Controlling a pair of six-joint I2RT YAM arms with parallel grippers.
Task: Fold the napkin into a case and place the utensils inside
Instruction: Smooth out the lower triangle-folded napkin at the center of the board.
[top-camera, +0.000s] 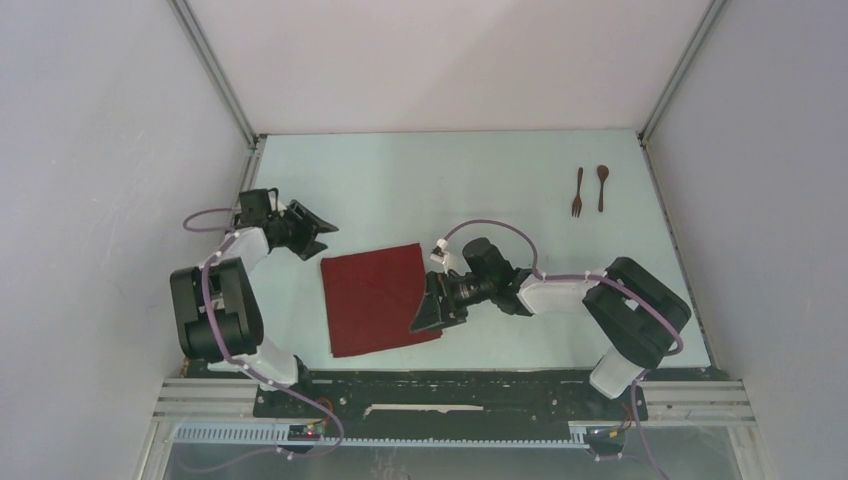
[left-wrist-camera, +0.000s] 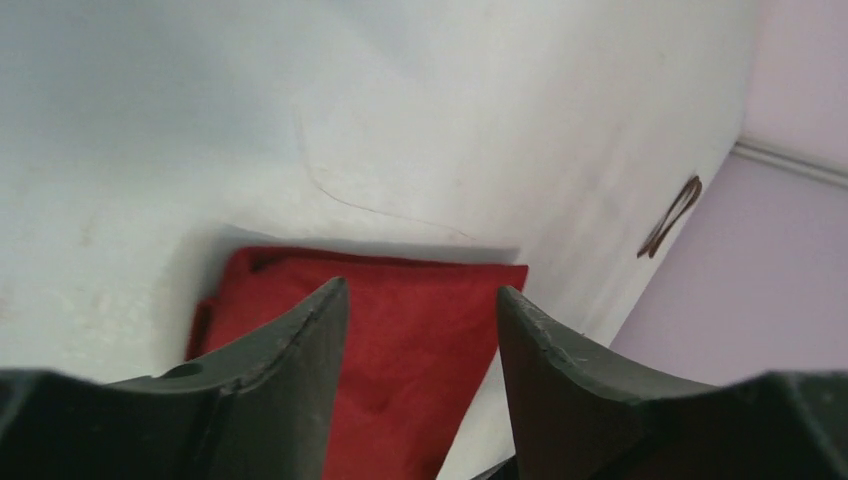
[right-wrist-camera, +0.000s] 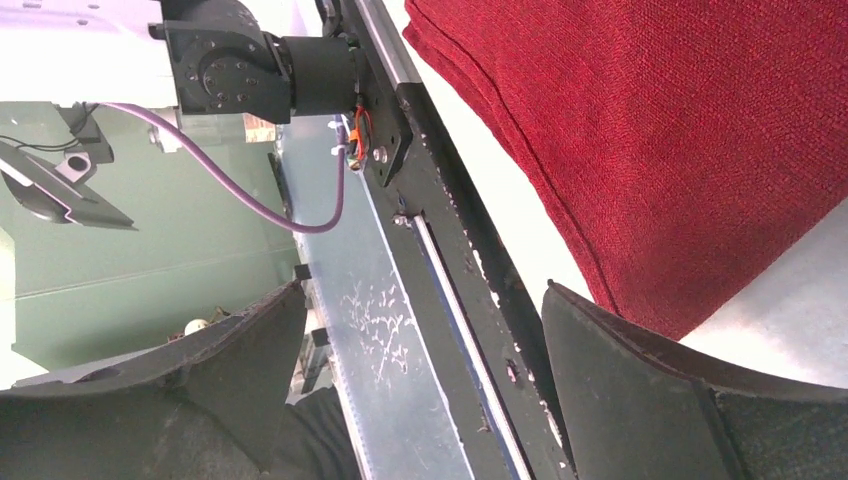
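The napkin (top-camera: 370, 300) lies flat on the pale tabletop (top-camera: 480, 190), toward the near edge and between the two arms. It is a dark red oblong rather than a narrow pouch. The right wrist view shows layered edges along its side, so it looks doubled over at least once, and by my reading the folding is only partly done. The left gripper (left-wrist-camera: 420, 292) sits just off the cloth's far left corner with its jaws apart and nothing between them. Its own camera looks down past the tips onto the red fabric, a stance suited to pinching that corner or edge for another fold. The right gripper (right-wrist-camera: 425, 292) is low at the napkin's right edge, near the near corner. Its jaws are spread wide and empty, and the cloth lies just beside one finger rather than inside the gap, probably so it can pin or lift that side. The fork (top-camera: 577, 193) and spoon (top-camera: 602, 188) lie side by side, not touching, at the far right of the tabletop and well apart from the napkin. This keeps them out of the folding, and the right arm is the nearer one to fetch them. Nothing lies between cloth and utensils. The black base rail (right-wrist-camera: 440, 230) runs close to the napkin's near edge, leaving little room there, and the enclosure walls hem in both sides.
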